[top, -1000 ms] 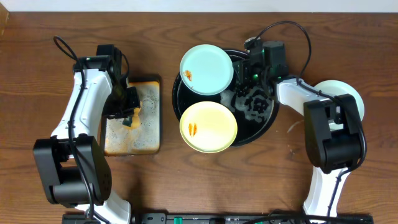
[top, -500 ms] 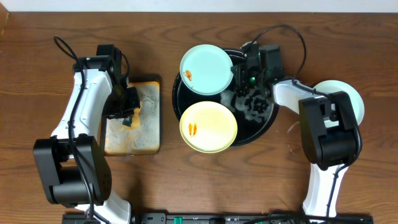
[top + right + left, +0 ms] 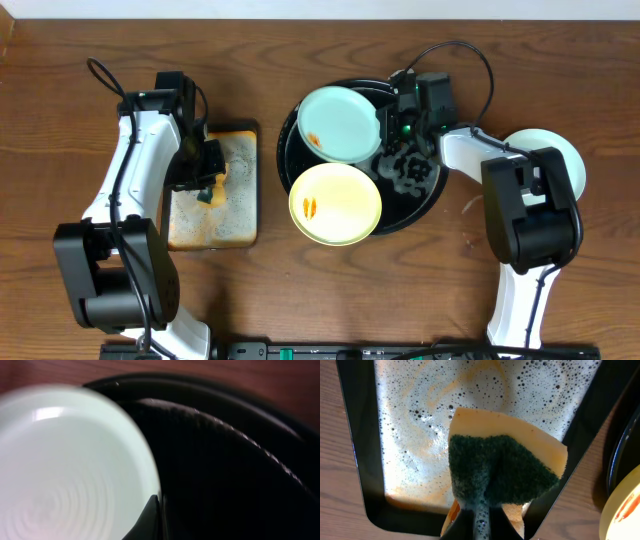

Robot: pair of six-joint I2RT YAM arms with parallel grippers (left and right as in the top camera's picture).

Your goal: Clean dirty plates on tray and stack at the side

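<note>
Wooden counter carrying a round black tray.
On it sit a yellow plate, smeared orange, and behind it a blue-green plate, its rim pinched in the right tool. Another blue-green plate rests on the counter, right of the tray. The left tool clamps a sponge above a foamy metal tray.

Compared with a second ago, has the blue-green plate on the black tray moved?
Yes. The blue-green plate has slid down-right in the overhead view, further onto the black tray, overhanging its upper-left rim less.
</note>
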